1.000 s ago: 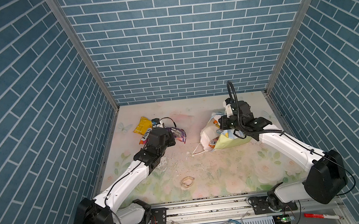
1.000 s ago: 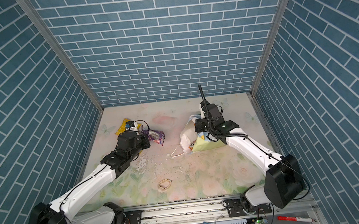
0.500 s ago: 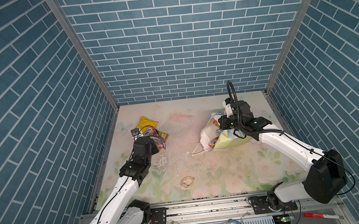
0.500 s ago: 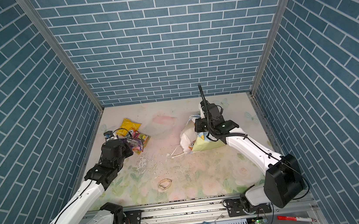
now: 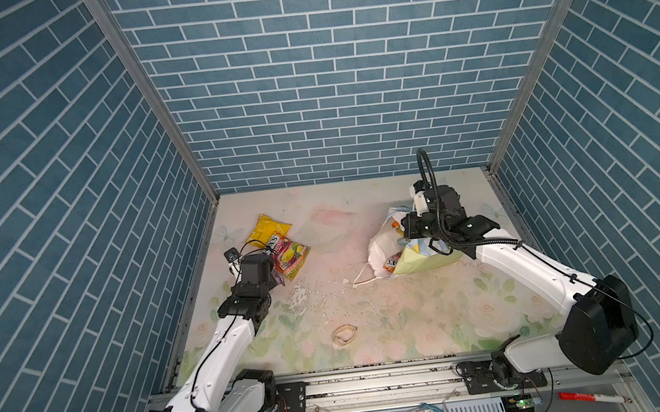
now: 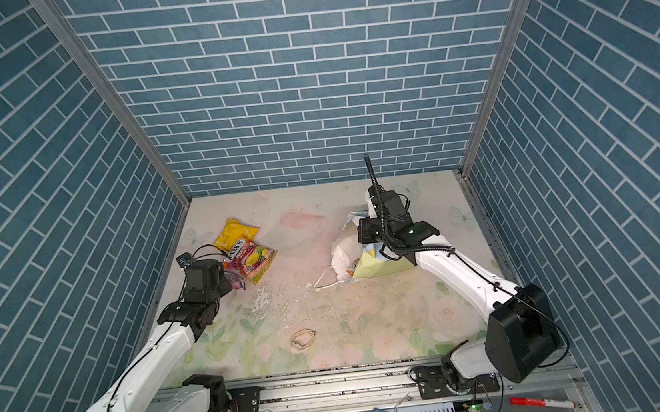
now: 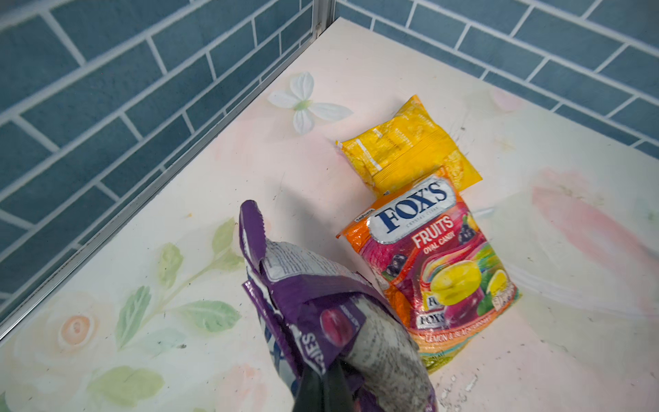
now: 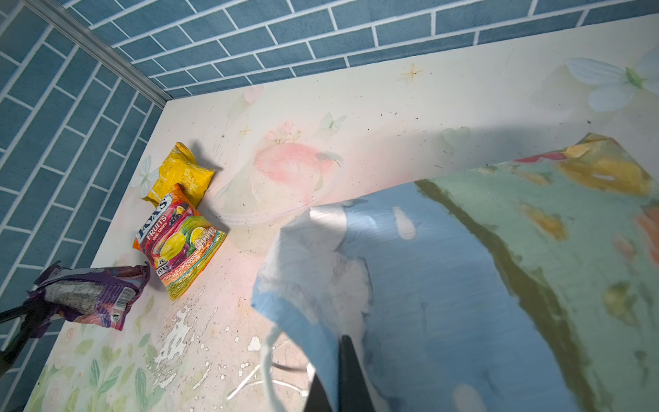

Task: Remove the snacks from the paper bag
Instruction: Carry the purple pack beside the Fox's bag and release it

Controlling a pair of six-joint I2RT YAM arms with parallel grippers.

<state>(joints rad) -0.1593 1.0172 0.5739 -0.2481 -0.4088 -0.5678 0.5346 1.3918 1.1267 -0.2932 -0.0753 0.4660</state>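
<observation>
The left arm has swung away from the middle and over to the left side, and it took the purple packet (image 7: 306, 303) with it; the right arm and the paper bag (image 5: 421, 256) have not moved.

The table (image 5: 373, 315) is big and flowery, with white crumbs (image 5: 300, 298) near the middle. The paper bag lies on its side on the right part of it, with its open mouth turned toward the middle; in both top views orange packets (image 5: 393, 262) show inside it. The right gripper (image 8: 338, 371) is pinched tight on the bag's edge near the mouth, so the bag cannot slide.

The FOX'S packet (image 7: 438, 264) lies flat at the far left of the table; the yellow packet (image 7: 406, 149) lies just behind it, and the two touch. The left gripper (image 7: 324, 387) is squeezed tight on one end of the purple packet. The packet hangs low, right beside the FOX'S packet; I cannot tell if it touches the table.

I think the job now is to put the purple packet down. Go down slowly until the packet rests on the table; pick the bare spot next to the FOX'S packet, not on top of it. Then open the fingers wide and lift straight up, so the crinkly plastic does not catch and come along. The right gripper should hold on to the bag, so the mouth is open for the next reach; there are more snacks in there to get.
</observation>
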